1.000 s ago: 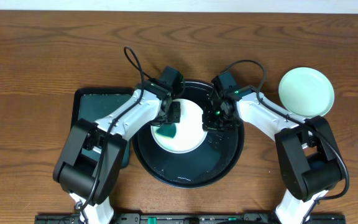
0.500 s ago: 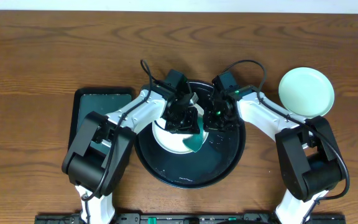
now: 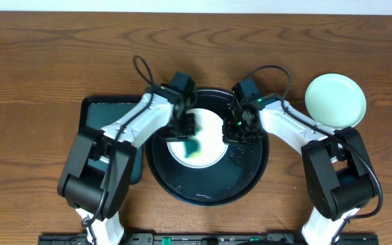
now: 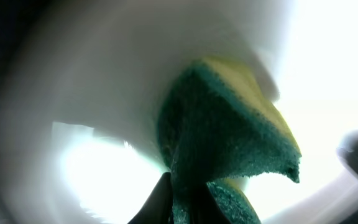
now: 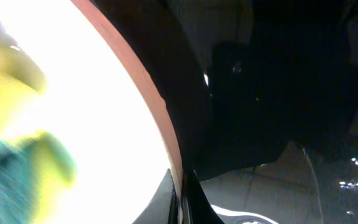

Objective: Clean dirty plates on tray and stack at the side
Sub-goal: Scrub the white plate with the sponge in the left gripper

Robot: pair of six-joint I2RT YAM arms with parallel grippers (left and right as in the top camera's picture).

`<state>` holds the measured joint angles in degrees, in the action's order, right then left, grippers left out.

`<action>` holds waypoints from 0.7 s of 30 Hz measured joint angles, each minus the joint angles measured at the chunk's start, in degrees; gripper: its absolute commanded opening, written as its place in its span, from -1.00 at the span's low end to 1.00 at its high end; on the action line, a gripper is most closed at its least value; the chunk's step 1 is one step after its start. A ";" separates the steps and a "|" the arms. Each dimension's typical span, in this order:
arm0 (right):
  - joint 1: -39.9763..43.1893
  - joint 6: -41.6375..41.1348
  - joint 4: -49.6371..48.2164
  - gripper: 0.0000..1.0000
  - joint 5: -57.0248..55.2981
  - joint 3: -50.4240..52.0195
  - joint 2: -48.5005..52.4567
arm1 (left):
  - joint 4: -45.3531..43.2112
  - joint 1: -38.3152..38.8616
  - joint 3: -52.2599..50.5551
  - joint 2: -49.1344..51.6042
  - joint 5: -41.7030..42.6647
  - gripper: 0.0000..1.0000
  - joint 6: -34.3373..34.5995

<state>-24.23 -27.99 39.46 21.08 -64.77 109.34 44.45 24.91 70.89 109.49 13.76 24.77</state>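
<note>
Brown wood surface (image 3: 46, 54) from overhead: the black tray (image 3: 206, 192) sits at centre with the white plate (image 3: 213, 155) in it, a green plate (image 3: 335, 100) well apart to the right. Left wrist: my left gripper (image 4: 188, 199) is clamped on a green-and-yellow sponge (image 4: 229, 137) pressed to that plate. Right wrist: my right gripper (image 5: 180, 196) pinches the plate's rim, closed on it.

You're at a robot lab bench: a cabled left arm (image 3: 124, 129) and right arm (image 3: 288, 126) stand by a black rail (image 3: 203, 239) edging a plain wood-grain table (image 3: 46, 54)
</note>
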 measured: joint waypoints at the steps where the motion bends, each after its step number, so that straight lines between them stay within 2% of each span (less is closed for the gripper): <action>1: 0.00 0.00 0.00 -0.97 0.00 0.00 0.00 | 0.81 -0.50 0.11 -0.22 -3.19 -0.86 0.63; 5: 0.00 0.00 -0.02 -0.98 0.02 0.00 0.00 | 3.15 -0.07 0.66 -0.44 -11.28 -0.86 2.40; 10: -0.17 0.00 -0.31 -0.97 0.46 0.00 0.00 | 3.15 1.36 0.83 -0.44 -15.17 -0.86 3.69; 14: -0.17 0.00 -0.31 -0.97 0.52 0.00 0.00 | 1.84 1.07 0.70 -0.44 -12.00 -0.86 2.25; 21: -0.11 -0.04 0.44 -0.97 0.00 0.00 0.00 | -8.55 0.55 -0.48 0.15 2.08 -0.86 2.03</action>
<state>-24.34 -28.03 39.90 21.08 -64.77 109.34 35.90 25.45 70.41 109.65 15.84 26.81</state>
